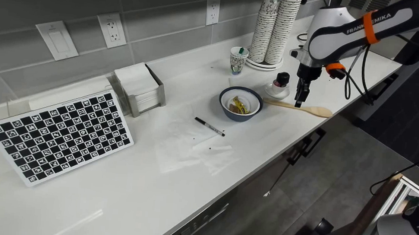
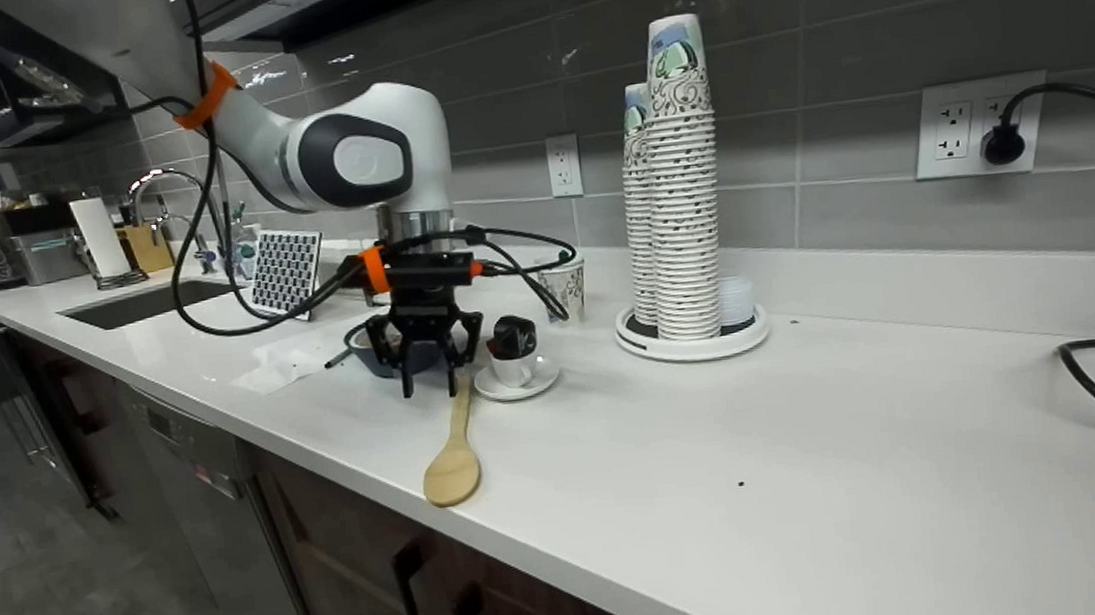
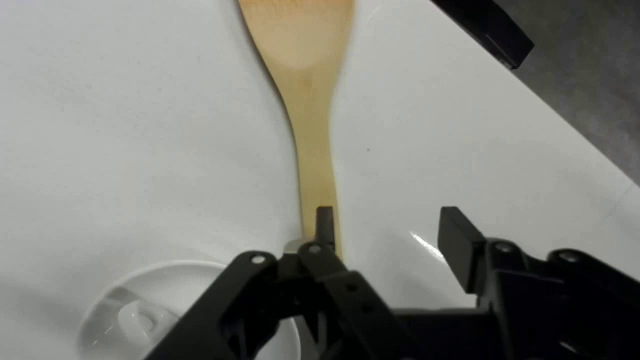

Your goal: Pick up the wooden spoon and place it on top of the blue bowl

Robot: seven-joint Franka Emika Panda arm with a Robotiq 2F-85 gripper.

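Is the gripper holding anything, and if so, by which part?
Nothing: the gripper is open, and the wooden spoon lies on the counter.

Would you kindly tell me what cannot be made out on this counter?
Spoon: in the wrist view, top edge crops its head; tool hides its handle's end.
Bowl: partly behind the tool in an exterior view.
Saucer: cropped by the wrist view's bottom edge.
Pen: any print too small to read in an exterior view.
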